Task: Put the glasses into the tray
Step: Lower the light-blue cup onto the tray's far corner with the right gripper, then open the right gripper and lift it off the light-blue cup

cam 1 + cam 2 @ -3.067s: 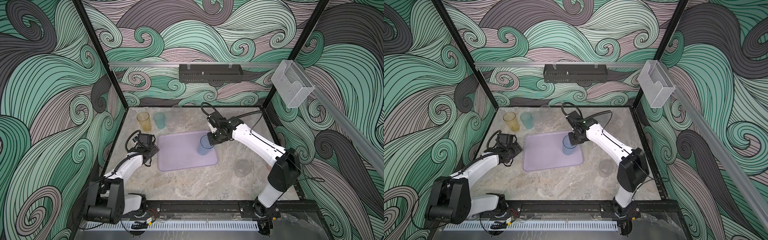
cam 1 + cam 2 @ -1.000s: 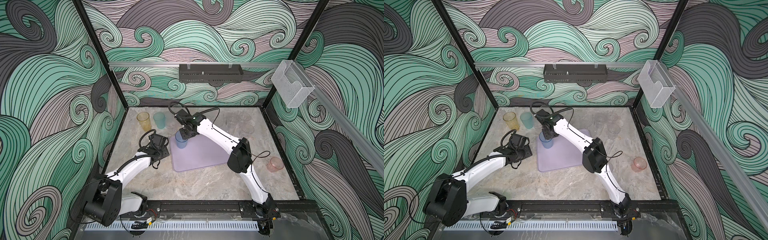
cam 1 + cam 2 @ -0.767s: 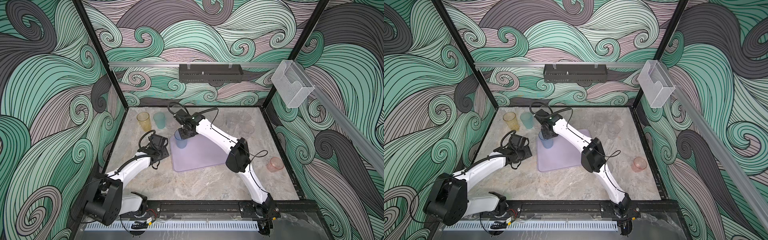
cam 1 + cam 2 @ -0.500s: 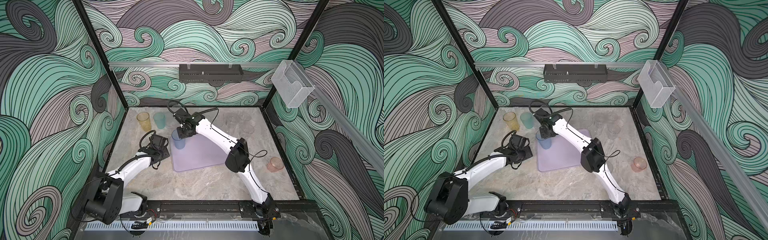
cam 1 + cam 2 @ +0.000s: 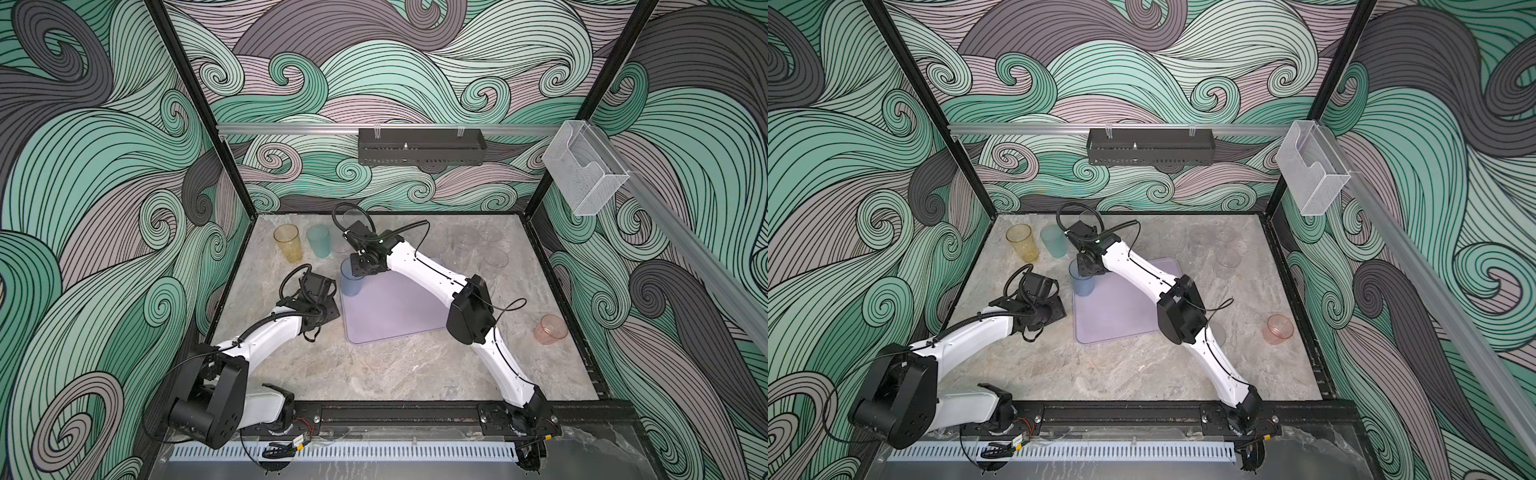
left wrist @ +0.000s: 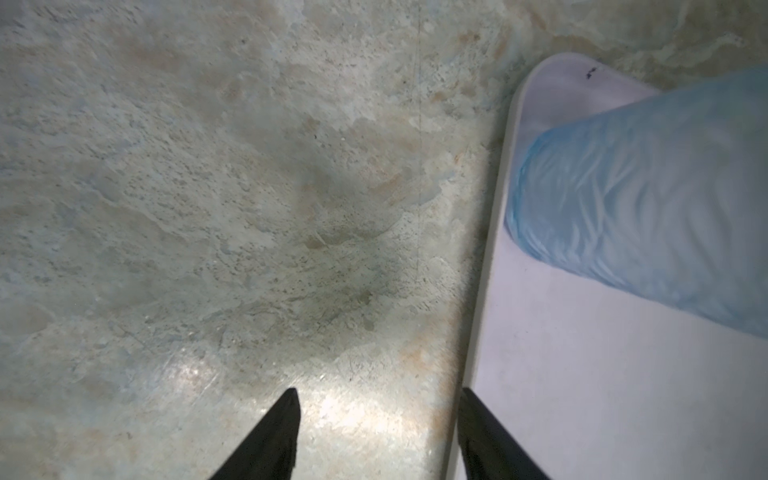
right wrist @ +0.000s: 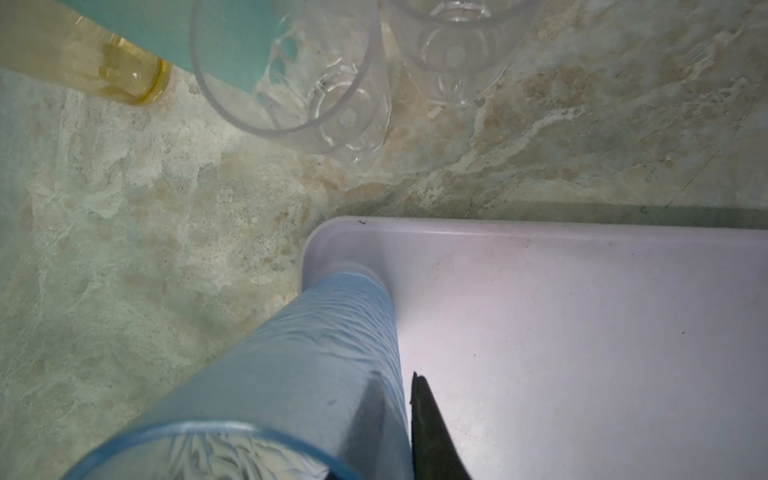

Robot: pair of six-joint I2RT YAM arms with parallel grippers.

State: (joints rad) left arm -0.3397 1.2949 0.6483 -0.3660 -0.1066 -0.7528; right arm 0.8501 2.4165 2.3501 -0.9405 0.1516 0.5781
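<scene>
The right gripper (image 7: 395, 399) is clamping its fingers on the rim wall of the blue tumbler (image 7: 324, 353), which is standing upright in the far left corner of the tray (image 7: 582, 332). The left gripper (image 6: 378, 399) is hanging with fingers apart and empty over the counter (image 6: 208, 208), at the tray's left edge.

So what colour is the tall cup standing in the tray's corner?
The cup is translucent light blue, rippled; clearest in the right wrist view.
</scene>
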